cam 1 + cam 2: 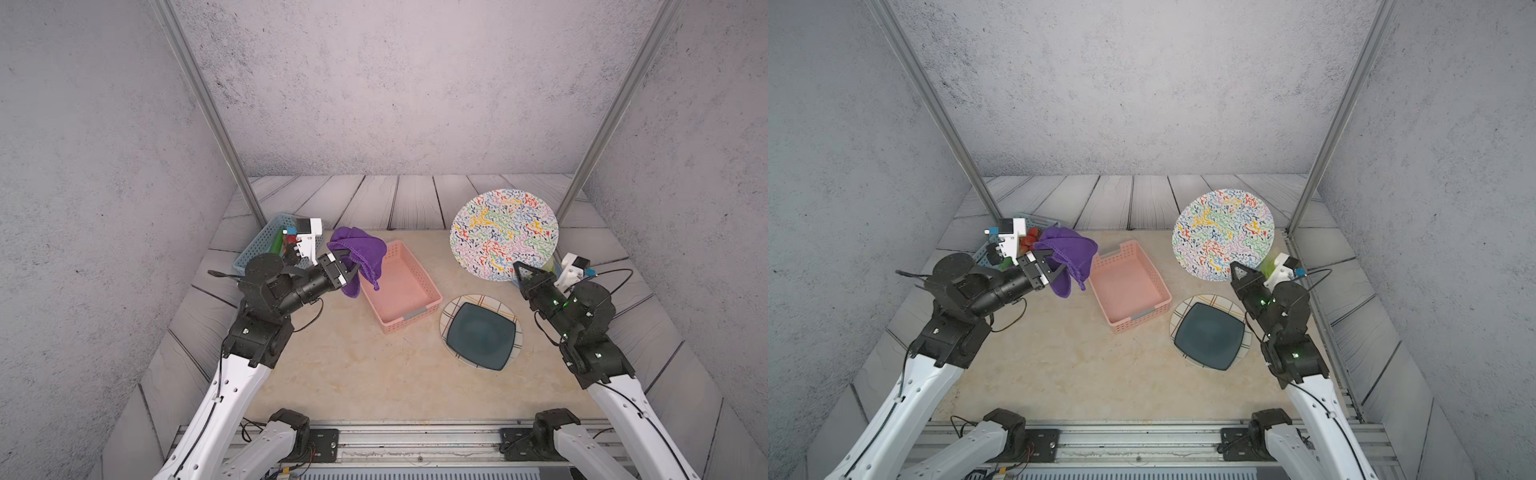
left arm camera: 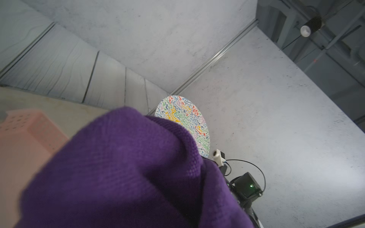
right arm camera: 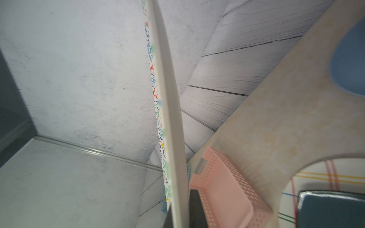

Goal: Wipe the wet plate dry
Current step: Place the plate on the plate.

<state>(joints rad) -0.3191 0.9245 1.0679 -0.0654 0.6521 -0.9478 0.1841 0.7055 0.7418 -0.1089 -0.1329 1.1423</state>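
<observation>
A: Where is the plate (image 1: 504, 235)?

B: Off the table (image 1: 332, 374), on the right side, and seen in both top views (image 1: 1223, 235). It stands nearly on edge with its patterned face turned toward the left arm. The right wrist view shows it edge-on (image 3: 169, 118).

A: And the right gripper (image 1: 519, 268)?

B: Clamped narrow on the plate's lower rim. The contact point itself is partly hidden by the gripper body.

A: The left gripper (image 1: 348, 264)?

B: Pinching the cloth (image 1: 359, 249). The cloth bunches over the fingers and hangs down in folds, and it fills the lower middle of the left wrist view (image 2: 122, 167).

A: Are the cloth and plate touching?

B: No, they are well apart. The cloth hangs over the far left corner of the pink basket (image 1: 395, 324), just beside the blue basket (image 1: 257, 245). The left wrist view shows the plate (image 2: 183, 118) past the cloth's edge.

A: Anything else on the table?

B: A square dish (image 1: 482, 334) lies on a striped dish (image 1: 473, 299), near the pink basket and below the raised plate. The blue basket holds small items, too hidden to name.
</observation>
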